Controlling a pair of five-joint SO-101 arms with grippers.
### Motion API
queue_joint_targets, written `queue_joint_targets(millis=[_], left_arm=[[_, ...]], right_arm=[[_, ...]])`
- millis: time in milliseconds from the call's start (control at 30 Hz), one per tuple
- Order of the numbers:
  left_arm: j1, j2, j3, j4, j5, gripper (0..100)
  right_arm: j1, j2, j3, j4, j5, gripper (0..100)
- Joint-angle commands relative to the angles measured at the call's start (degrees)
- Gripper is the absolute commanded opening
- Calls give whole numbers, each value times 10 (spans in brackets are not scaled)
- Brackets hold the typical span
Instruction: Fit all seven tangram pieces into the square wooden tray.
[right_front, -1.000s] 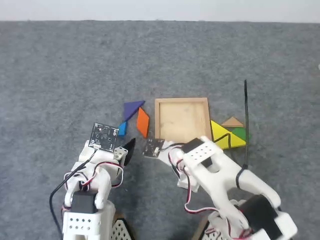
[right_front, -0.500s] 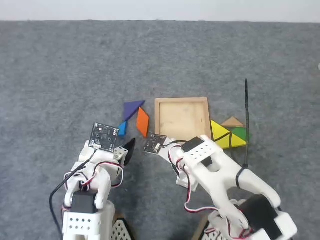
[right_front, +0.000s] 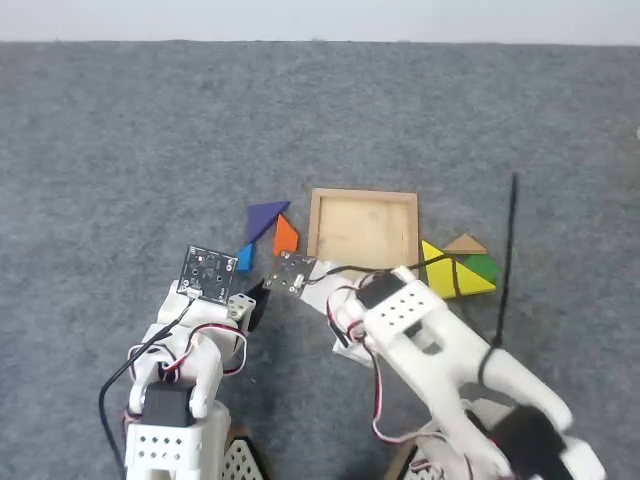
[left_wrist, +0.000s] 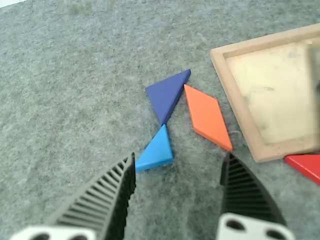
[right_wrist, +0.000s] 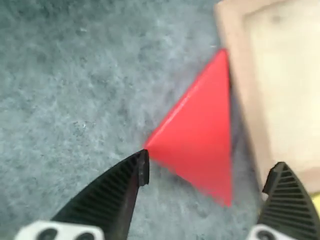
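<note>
The square wooden tray (right_front: 364, 197) lies empty mid-table. Left of it are a purple triangle (right_front: 265, 217), an orange parallelogram (right_front: 284, 233) and a small blue triangle (right_front: 244, 258). Right of it sit a yellow triangle (right_front: 443, 268), a green piece (right_front: 483, 266) and a tan triangle (right_front: 465, 243). A red triangle (right_wrist: 200, 125) lies flat against the tray's outer edge (right_wrist: 235, 75). My right gripper (right_wrist: 205, 180) hangs open just above it, one finger on each side. My left gripper (left_wrist: 177, 172) is open above the carpet, short of the blue triangle (left_wrist: 156, 152).
Grey carpet covers the table, with wide free room on the left and at the back. The right arm (right_front: 420, 330) crosses the tray's near left corner. A black cable (right_front: 510, 230) sticks up from that arm, right of the pieces.
The right arm's wrist has swung left and away from its base, now covering the orange piece's near end. The left arm has kept still.
</note>
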Motion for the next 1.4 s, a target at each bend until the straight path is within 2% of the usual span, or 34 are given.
queue_joint_targets(millis=[0,433,500,667,733,1033,1167,1300,1367], left_arm=[[-2,-9,-6,5,-3,268],[-2,-9,-6,5,-3,268],[-2,-9,-6,5,-3,268],[-2,-9,-6,5,-3,268],[-2,-9,-6,5,-3,268],[-2,-9,-6,5,-3,268],[-2,-9,-6,5,-3,268],[-2,-9,-6,5,-3,268],[-2,-9,-6,5,-3,268]], right_arm=[[-4,58,-28,-45,13,368],[0,89,-46,-40,19,358],[0,89,-46,-38,21,303],[0,87,-46,-36,20,91],[0,85,-46,-36,19,51],[22,84,-48,-22,25,69],[22,64,-55,65,98,78],[16,-21,-55,89,106,191],[3,-65,-54,122,136,268]])
